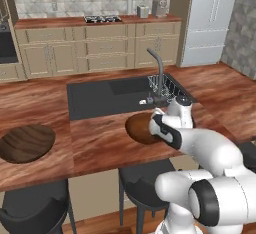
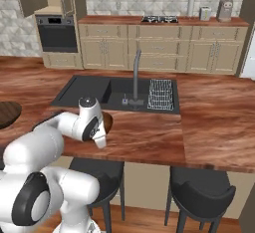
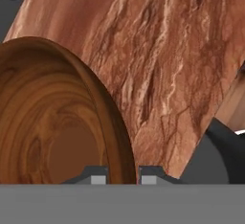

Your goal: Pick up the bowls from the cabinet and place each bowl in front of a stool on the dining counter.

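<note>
**A:** What was hard to make out?

**B:** In the left base view the robot's wrist covered the right side of the near bowl (image 1: 139, 128), so only its left part showed on the dining counter (image 1: 100, 143). In the right base view just a dark sliver of that bowl peeked out beside the forearm. The second bowl (image 1: 26, 143) lay well apart to the left on the same counter, and the right base view cut it off at the edge.

**A:** And the gripper?

**B:** The gripper (image 3: 123, 177) was pinched on the near bowl's rim; in the hand view one fingertip (image 3: 98, 178) sat inside the rim and the other outside, with the wall between them.

**A:** Where was that bowl?

**B:** On the counter's front strip, just in front of the black sink (image 1: 105, 95), above a stool (image 1: 145, 185). Whether it rested flat or was slightly lifted, I couldn't tell.

**A:** Its orientation?

**B:** Mouth upward; being round, it had no long axis.
</note>
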{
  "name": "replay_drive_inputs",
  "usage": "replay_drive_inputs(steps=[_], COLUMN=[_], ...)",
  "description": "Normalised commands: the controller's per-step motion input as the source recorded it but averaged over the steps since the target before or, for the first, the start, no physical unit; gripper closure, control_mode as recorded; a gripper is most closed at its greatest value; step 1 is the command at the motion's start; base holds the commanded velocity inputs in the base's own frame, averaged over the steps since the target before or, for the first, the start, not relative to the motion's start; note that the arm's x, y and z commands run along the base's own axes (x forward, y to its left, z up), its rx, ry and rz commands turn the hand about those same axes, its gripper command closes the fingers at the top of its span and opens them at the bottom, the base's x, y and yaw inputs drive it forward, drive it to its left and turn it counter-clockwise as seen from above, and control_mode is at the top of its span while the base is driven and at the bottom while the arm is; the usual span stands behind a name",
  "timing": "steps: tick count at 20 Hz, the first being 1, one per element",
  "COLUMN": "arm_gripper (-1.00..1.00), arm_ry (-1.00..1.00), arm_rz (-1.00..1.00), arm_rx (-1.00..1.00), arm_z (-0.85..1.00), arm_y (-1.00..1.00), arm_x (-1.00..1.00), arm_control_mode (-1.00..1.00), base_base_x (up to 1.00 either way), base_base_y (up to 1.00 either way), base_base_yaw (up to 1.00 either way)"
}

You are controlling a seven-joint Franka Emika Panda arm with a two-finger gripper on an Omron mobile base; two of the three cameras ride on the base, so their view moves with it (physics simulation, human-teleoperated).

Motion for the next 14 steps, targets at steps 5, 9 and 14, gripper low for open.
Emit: replay_drive_inputs(steps=[5, 9, 14], arm_gripper=[1.00, 1.00, 1.00], arm_ry=[0.01, 0.00, 0.01], arm_rz=[0.00, 0.00, -0.01], arm_rx=[0.00, 0.00, -0.01], arm_z=[-0.19, -0.29, -0.32], arm_y=[0.00, 0.00, -0.01], arm_x=[0.41, 0.25, 0.08], arm_control_mode=[-1.00, -1.00, -1.00], base_base_x=[0.00, 0.00, 0.00], base_base_y=[0.00, 0.00, 0.00], base_base_yaw=[0.00, 0.00, 0.00])
